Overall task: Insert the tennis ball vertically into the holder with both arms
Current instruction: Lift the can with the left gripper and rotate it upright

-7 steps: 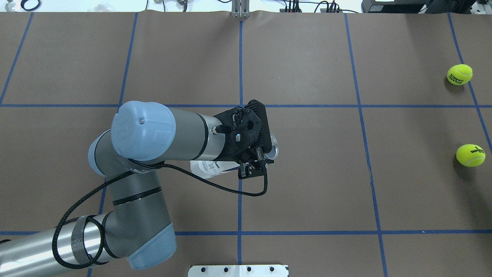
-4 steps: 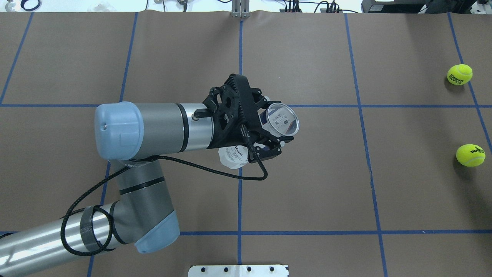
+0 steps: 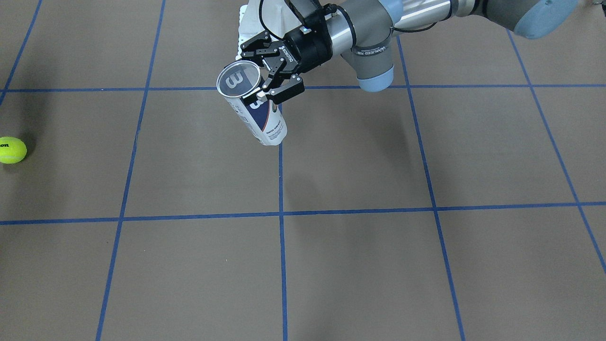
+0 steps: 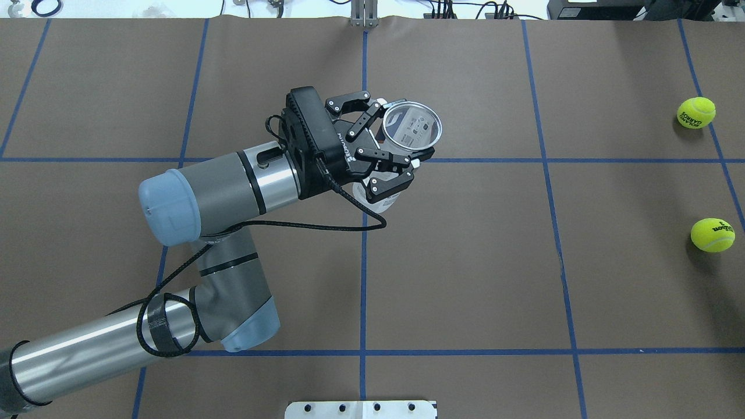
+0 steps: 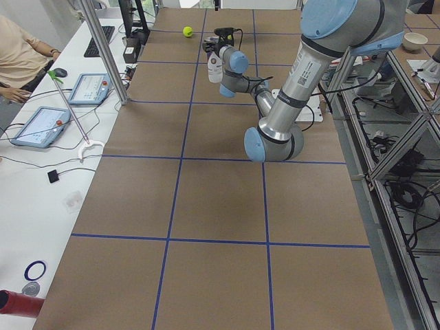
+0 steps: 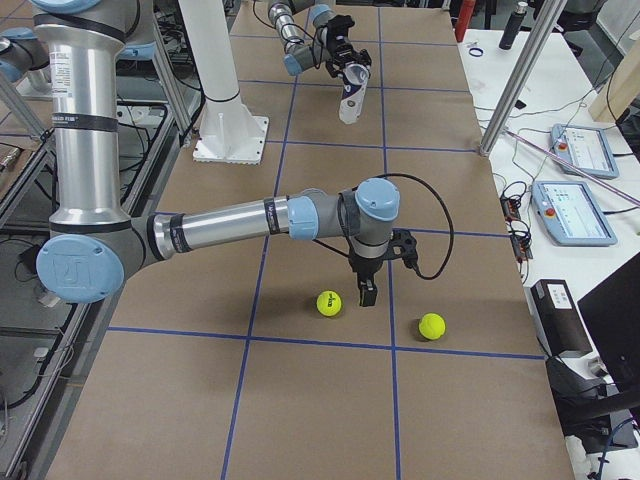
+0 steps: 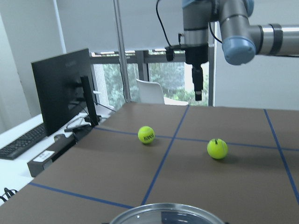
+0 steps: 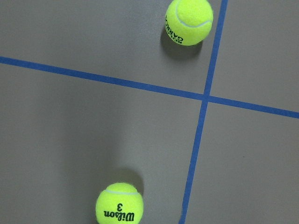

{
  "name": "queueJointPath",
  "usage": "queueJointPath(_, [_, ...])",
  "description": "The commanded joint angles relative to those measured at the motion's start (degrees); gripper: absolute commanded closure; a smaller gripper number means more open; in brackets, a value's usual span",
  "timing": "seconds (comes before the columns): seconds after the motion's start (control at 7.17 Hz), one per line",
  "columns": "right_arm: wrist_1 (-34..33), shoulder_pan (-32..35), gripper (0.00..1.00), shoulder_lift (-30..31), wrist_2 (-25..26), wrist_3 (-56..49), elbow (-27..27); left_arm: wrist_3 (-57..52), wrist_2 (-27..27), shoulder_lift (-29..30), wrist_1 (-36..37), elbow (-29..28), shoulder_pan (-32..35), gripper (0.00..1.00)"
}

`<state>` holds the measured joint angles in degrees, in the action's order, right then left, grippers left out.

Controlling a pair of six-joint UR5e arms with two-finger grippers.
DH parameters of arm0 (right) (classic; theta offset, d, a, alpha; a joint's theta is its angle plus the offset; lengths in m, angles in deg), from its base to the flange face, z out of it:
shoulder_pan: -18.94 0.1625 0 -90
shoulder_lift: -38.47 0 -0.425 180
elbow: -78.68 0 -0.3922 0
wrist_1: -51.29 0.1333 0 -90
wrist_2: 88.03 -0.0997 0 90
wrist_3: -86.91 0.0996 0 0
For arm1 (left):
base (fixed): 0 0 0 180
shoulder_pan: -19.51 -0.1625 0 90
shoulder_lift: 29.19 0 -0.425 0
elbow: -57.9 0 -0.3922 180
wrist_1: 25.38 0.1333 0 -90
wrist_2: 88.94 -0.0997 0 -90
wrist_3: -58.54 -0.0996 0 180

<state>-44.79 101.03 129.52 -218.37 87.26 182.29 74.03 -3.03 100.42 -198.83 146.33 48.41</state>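
Tennis ball [image 4: 712, 235] with the Wilson 3 print lay on the brown table [image 4: 465, 262] at the robot's far right, just beside a blue tape line [image 8: 195, 140]. A second tennis ball [image 4: 696, 112], printed Roland Garros, sat farther from the robot on the same side, well apart from the first. The right gripper [image 6: 366, 292] pointed straight down near the Wilson ball, not touching it; whether its fingers were spread or closed could not be told. In its wrist view the Wilson ball sat at the bottom edge and the other ball near the top.

Near the table's middle, the left gripper [image 4: 391, 142] was clenched around the holder [image 4: 412, 125], gripping the white printed can just below its clear lid. The can was held off the table and tilted, its lid up and its labelled base lower. It was well apart from both balls.
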Motion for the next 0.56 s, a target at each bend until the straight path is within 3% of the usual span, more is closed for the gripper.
queueJointPath(0.0, [0.0,0.0,0.0,0.0,0.0,0.1,0.0,2.3,-1.2,0.2,-1.8,-3.4,4.0,0.29])
queueJointPath(0.14, [0.0,0.0,0.0,-0.1,0.0,0.1,0.0,2.4,-1.9,0.2,-3.9,-7.0,4.8,0.29])
queueJointPath(0.42, [0.0,0.0,0.0,-0.2,0.0,0.1,0.0,4.2,-2.3,6.3,-18.9,-23.9,4.3,0.29])
